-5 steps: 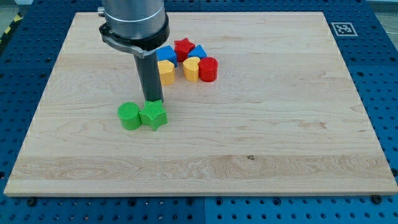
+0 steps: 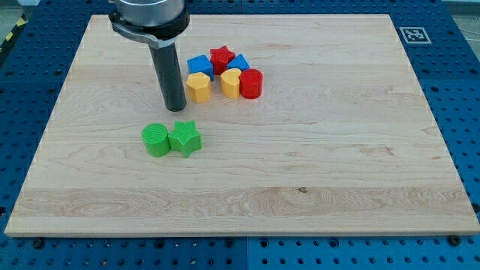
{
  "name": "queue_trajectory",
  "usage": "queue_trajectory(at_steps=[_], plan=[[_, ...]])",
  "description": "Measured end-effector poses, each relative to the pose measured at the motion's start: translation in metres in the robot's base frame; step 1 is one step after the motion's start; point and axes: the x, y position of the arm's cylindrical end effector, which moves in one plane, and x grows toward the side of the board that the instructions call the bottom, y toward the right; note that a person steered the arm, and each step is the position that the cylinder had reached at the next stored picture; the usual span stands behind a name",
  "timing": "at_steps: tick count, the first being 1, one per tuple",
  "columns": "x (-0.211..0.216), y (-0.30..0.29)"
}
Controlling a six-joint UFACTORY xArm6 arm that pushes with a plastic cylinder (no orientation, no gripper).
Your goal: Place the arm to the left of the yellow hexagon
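Note:
The yellow hexagon point(image 2: 198, 87) stands on the wooden board point(image 2: 337, 150) at the left end of a cluster near the view's top. My tip point(image 2: 175, 109) is down on the board just left of and slightly below the yellow hexagon, a small gap apart. The rod rises from there to the arm's grey body point(image 2: 148, 15) at the view's top. A green cylinder point(image 2: 156, 140) and a green star point(image 2: 184, 139) sit side by side below my tip.
The cluster also holds a blue block point(image 2: 200, 64), a red star point(image 2: 221, 56), a second blue block point(image 2: 239, 63), a yellow heart-like block point(image 2: 231, 82) and a red cylinder point(image 2: 251, 83). A fiducial marker point(image 2: 414, 34) is at the board's top right corner.
My tip has moved farther back over the board and slightly left, away from the green star and to the left side of the yellow hexagon. The blocks have not moved.

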Motion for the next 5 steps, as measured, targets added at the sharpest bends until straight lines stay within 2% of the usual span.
queue_trajectory(at_steps=[5], plan=[[-0.029, 0.005]])
